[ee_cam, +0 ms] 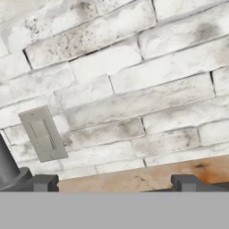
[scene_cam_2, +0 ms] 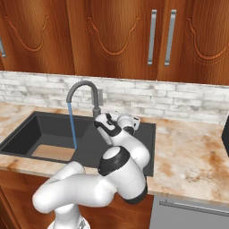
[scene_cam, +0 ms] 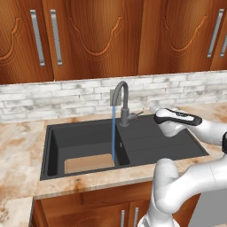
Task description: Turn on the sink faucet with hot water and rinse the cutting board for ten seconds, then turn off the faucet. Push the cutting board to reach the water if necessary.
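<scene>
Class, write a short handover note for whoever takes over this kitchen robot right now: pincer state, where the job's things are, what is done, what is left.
Pincer: open, holding nothing, beside the tap's base, facing the brick wall.
Water: running, falling into the sink basin.
Cutting board: flat on the basin floor; the stream lands at its right end.
Done: tap turned on. Whether it is set to hot cannot be told.
Left: finish the ten-second rinse, nudging the board further under the stream if needed, then shut the tap off.

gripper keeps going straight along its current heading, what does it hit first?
Most likely the brick backsplash: the gripper points at it over the counter, right of the wall plate. Depth unclear.
</scene>
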